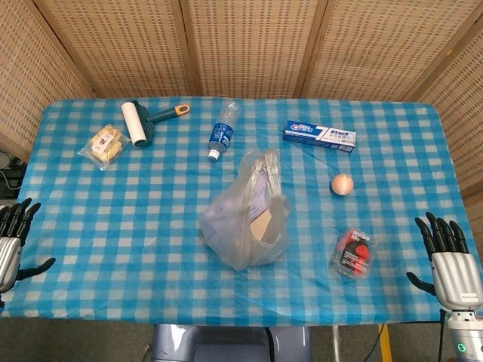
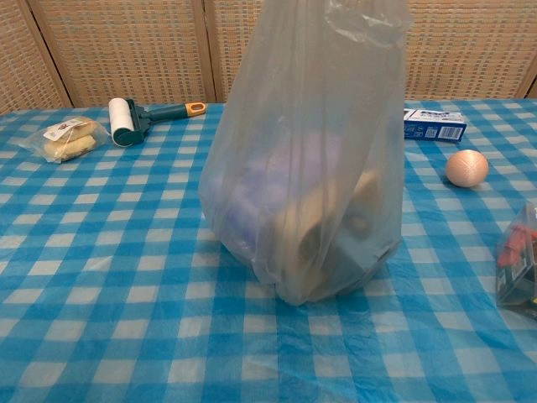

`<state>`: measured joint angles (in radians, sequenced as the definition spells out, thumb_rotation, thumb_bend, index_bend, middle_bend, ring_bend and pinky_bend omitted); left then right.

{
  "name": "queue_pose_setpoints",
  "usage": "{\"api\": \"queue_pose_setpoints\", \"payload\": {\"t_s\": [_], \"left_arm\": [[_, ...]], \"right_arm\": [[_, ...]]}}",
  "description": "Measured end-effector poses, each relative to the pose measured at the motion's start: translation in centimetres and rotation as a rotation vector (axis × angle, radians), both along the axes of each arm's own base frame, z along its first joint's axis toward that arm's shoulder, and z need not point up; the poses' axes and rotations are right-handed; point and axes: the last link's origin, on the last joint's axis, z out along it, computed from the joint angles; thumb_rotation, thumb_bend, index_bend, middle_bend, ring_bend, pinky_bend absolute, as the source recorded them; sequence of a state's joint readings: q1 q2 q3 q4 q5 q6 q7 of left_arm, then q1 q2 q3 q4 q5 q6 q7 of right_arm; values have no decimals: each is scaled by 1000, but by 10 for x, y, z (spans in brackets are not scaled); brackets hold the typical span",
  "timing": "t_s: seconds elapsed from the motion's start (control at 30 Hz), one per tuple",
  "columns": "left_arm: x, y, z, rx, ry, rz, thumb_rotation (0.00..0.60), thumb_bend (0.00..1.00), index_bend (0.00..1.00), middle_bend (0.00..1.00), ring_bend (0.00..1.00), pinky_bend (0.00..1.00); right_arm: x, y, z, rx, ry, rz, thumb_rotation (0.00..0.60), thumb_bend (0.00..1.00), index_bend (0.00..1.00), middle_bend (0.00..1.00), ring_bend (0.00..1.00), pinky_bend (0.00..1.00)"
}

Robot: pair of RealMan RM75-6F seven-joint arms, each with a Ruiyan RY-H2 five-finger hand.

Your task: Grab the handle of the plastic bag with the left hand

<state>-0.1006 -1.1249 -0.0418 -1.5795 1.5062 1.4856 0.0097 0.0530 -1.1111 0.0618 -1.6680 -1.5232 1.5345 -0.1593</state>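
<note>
A translucent plastic bag [image 1: 245, 219] with boxes inside stands near the middle of the blue checked table; its handles [image 1: 263, 162] rise loosely at the far top. In the chest view the bag [image 2: 306, 168] fills the centre and its top runs out of frame. My left hand [image 1: 13, 240] hangs at the table's left edge, fingers apart and empty, far from the bag. My right hand [image 1: 451, 260] is at the right edge, also spread and empty. Neither hand shows in the chest view.
A lint roller [image 1: 139, 123], a snack packet [image 1: 106, 145], a water bottle [image 1: 221, 130] and a toothpaste box [image 1: 320, 136] lie along the far side. A peach ball [image 1: 343, 184] and a red-and-black packet [image 1: 352, 253] sit right of the bag.
</note>
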Motion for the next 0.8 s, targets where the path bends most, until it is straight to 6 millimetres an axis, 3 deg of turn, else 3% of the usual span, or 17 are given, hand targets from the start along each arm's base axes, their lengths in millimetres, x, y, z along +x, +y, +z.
{"api": "queue_pose_setpoints", "payload": {"t_s": [0.2,0.4,0.6,0.8], "left_arm": [[2,0,-4,-26,-25,-8,600,0,0,0,0,0],[18,14,-11,-122,-179,-58,600,0,0,0,0,0],[58,45,-18,-265,-492,-168,600,0,0,0,0,0],[118,74,-23,-481,-864,-262,600,0,0,0,0,0]], "right_arm": [[0,0,1,-1,-8,6,600,0,0,0,0,0],[-2,-3,1,-4,-9,-10,600,0,0,0,0,0],[-5,-9,1,-16,-1,-40,600,0,0,0,0,0],[-10,-13,0,-26,8,-70,600,0,0,0,0,0]]}}
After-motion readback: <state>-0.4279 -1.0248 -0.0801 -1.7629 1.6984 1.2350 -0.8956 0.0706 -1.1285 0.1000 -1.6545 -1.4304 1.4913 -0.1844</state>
